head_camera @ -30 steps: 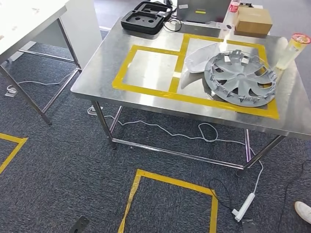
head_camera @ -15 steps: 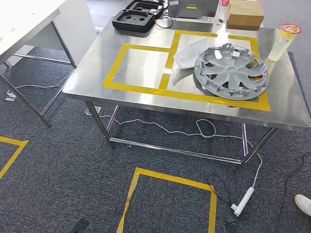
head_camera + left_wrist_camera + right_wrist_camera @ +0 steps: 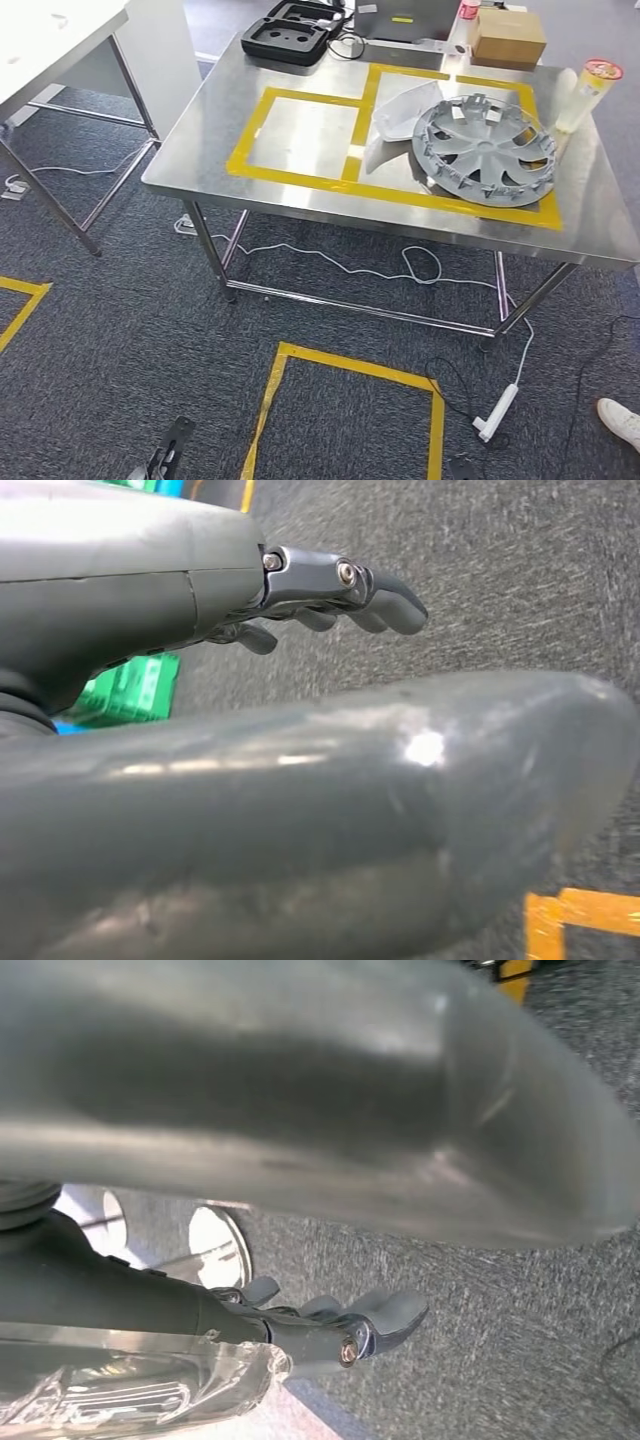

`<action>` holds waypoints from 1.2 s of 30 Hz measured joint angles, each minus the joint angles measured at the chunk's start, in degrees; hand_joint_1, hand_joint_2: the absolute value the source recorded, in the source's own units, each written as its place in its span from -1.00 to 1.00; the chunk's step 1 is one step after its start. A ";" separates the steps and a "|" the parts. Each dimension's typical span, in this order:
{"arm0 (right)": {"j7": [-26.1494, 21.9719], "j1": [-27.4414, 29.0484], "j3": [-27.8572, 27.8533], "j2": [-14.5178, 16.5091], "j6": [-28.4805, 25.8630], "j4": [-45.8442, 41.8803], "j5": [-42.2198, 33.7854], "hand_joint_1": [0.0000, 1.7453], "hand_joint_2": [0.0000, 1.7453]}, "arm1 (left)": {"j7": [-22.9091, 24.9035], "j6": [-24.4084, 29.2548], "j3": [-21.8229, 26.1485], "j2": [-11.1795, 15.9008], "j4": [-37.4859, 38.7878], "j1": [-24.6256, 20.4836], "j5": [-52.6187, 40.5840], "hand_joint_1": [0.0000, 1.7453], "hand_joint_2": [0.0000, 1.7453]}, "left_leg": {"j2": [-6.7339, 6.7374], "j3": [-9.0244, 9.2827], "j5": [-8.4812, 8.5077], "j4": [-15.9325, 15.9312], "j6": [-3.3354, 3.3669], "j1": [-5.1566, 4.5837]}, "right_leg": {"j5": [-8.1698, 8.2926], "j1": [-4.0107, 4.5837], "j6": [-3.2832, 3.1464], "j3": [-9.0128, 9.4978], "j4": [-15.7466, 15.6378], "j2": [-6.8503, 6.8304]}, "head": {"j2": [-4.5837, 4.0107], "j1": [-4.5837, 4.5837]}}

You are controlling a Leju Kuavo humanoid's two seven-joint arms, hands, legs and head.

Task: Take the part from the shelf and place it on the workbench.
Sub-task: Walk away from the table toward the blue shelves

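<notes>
Left hand, dark fingers extended over grey carpet, holding nothing; right hand, fingers likewise extended, a clear glossy thing pressed beside its palm, grasp impossible to tell. Grey plastic wheel cover lying flat inside the right yellow-taped square on the stainless steel workbench, overlapping a white curved panel.

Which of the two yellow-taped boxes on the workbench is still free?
The left box: only bare steel inside its tape. The right box is filled by the grey wheel cover and a white part.
</notes>
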 joint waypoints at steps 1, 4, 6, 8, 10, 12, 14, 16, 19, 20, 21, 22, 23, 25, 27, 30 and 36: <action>0.11 -0.17 0.30 -0.11 0.57 0.01 0.77 -1.00 -1.00 | 1.56 -0.25 0.31 -0.18 -0.01 -1.59 0.34 -1.00 -1.00 | 0.36 0.07 -0.01 0.02 -0.07 -0.05 | 1.96 0.10 -0.19 2.18 -4.32 -1.05 | 0.00 0.01; 0.17 -1.11 1.27 -0.40 1.71 0.01 2.32 -1.00 -1.00 | 5.19 -1.63 1.15 0.10 -0.02 -6.31 0.94 -1.00 -1.00 | 1.52 -0.04 -0.06 0.27 -0.75 -0.52 | 4.36 0.68 -0.91 5.93 -12.17 -3.47 | 0.00 -0.02; -0.05 -1.43 1.76 -0.46 1.97 0.02 3.01 -1.00 -1.00 | 6.17 -2.24 1.60 0.43 -0.02 -8.37 1.34 -1.00 -1.00 | 2.54 -0.09 -0.07 0.26 -1.37 -0.59 | 4.59 0.79 -1.55 5.71 -12.37 -2.34 | 0.00 -0.08; -0.22 -1.37 2.25 -0.53 2.07 0.03 4.05 -1.00 -1.00 | 6.12 -2.41 2.20 0.85 -0.02 -9.35 1.96 -1.00 -1.00 | 1.93 -0.48 -1.18 1.36 -2.12 -0.42 | 4.93 0.58 -2.15 5.55 -12.57 -1.31 | 0.00 -0.12; -0.31 -1.40 3.08 -0.58 2.06 0.04 5.35 -1.00 -1.00 | 5.61 -2.54 2.88 1.41 -0.02 -9.65 2.62 -1.00 -1.00 | 0.26 -3.01 -4.54 6.91 -2.71 -0.22 | 5.18 0.34 -2.60 5.35 -12.71 -0.47 | 0.00 -0.20; -0.60 -1.39 4.00 -0.56 1.89 0.10 6.35 -1.00 -1.00 | 5.15 -2.77 3.58 2.04 -0.02 -9.59 3.15 -1.00 -1.00 | -0.44 -6.85 -7.82 14.66 -2.90 -0.13 | 5.26 0.30 -2.76 5.14 -12.71 0.33 | 0.00 -0.20; -1.03 -1.25 4.57 -0.54 1.62 0.16 6.72 -1.00 -1.00 | 5.00 -3.07 4.13 2.74 -0.02 -9.46 3.28 -1.00 -1.00 | -0.59 -8.08 -7.10 16.42 -2.92 -0.07 | 5.29 0.26 -2.74 5.10 -12.67 0.89 | 0.00 -0.20; -1.43 -1.19 4.91 -0.53 1.48 0.21 6.75 -1.00 -1.00 | 4.93 -3.28 4.37 3.30 -0.02 -9.48 3.10 -1.00 -1.00 | -0.63 -5.27 -2.92 10.12 -2.92 0.05 | 5.30 0.15 -2.50 5.12 -12.58 1.23 | 0.00 -0.19; -1.51 -1.21 5.44 -0.53 1.89 0.23 6.97 -1.00 -1.00 | 4.33 -2.84 4.47 3.60 -0.02 -9.77 2.68 -1.00 -1.00 | -1.01 -1.23 0.26 1.33 -2.65 0.19 | 5.29 0.41 -1.61 4.74 -12.16 1.51 | 0.00 -0.21; -1.29 -1.14 5.58 -0.54 2.20 0.24 7.16 -1.00 -1.00 | 4.00 -2.51 4.48 3.62 -0.02 -9.80 2.59 -1.00 -1.00 | -1.13 -1.13 0.19 0.83 -2.32 0.12 | 5.38 0.48 -1.32 4.61 -12.15 1.55 | 0.00 -0.20; -0.95 -1.01 5.70 -0.54 2.53 0.25 7.41 -1.00 -1.00 | 3.64 -2.13 4.51 3.64 -0.02 -9.79 2.59 -1.00 -1.00 | -1.20 -1.29 0.34 0.86 -1.83 0.13 | 5.51 0.43 -1.09 4.58 -12.26 1.58 | 0.00 -0.17; -0.58 -0.84 5.80 -0.56 2.82 0.26 7.64 -1.00 -1.00 | 3.29 -1.75 4.56 3.63 -0.02 -9.78 2.61 -1.00 -1.00 | -1.16 -1.36 0.47 0.80 -1.47 0.17 | 5.35 0.39 -0.84 4.43 -12.14 1.54 | 0.00 -0.17; -0.22 -0.69 5.88 -0.57 3.02 0.27 7.84 -1.00 -1.00 | 2.95 -1.39 4.65 3.65 -0.02 -9.78 2.65 -1.00 -1.00 | -1.12 -1.40 0.66 0.75 -1.07 0.24 | 4.62 0.35 -0.58 4.04 -11.35 1.38 | 0.00 -0.05; 0.10 -0.55 6.02 -0.58 3.15 0.28 8.06 -1.00 -1.00 | 2.48 -0.78 4.89 3.71 -0.02 -9.76 2.68 -1.00 -1.00 | -1.03 -1.56 0.97 0.67 -0.48 0.36 | 1.22 0.30 -0.08 1.90 -6.23 0.87 | -0.01 0.22; -0.11 -0.55 6.10 -0.57 3.04 0.29 8.09 -1.00 -1.00 | 2.36 -0.49 5.11 3.75 -0.02 -9.56 2.65 -1.00 -1.00 | -0.99 -1.86 1.20 0.70 -0.14 0.29 | -2.72 0.25 0.19 -1.16 1.71 0.54 | -0.01 0.35; -0.76 -0.56 6.34 -0.57 2.70 0.29 8.41 -1.00 -1.00 | 2.38 -0.50 5.29 3.69 -0.02 -8.98 2.64 -1.00 -1.00 | -0.98 -2.19 1.56 0.71 -0.11 0.18 | -2.19 0.27 0.01 -0.31 2.27 0.50 | 0.00 0.36; -1.81 -1.15 6.94 -0.39 1.93 0.31 8.26 -1.00 -1.00 | 3.93 -0.59 5.57 3.60 -0.02 -8.85 2.05 -1.00 -1.00 | -0.98 -2.81 2.74 0.80 -1.62 -0.15 | 2.87 0.53 -1.29 7.68 -12.18 0.44 | 0.00 0.21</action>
